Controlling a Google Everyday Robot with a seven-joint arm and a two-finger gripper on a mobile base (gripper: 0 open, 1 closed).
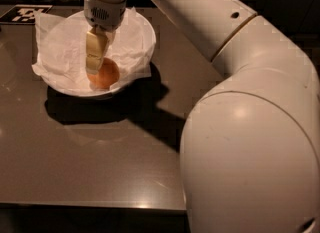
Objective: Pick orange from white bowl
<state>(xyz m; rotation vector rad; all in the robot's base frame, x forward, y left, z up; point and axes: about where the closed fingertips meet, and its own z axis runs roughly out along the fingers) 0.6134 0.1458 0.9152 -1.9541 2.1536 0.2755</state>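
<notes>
1. Hanging inside the white bowl [70, 88], the gripper [95, 69] touches the orange [106, 75] at its 10 o'clock side; I cannot tell whether it is clamped on the fruit.
2. The orange lies toward the bowl's 6 o'clock, on the crumpled paper napkin [60, 42].
3. The bowl sits at the table's [100, 152] 10 o'clock corner; open tabletop spreads toward 6 o'clock.
4. The orange is glossy and round, the table dark and reflective, and the arm [250, 127] smooth, white and bulbous.
</notes>
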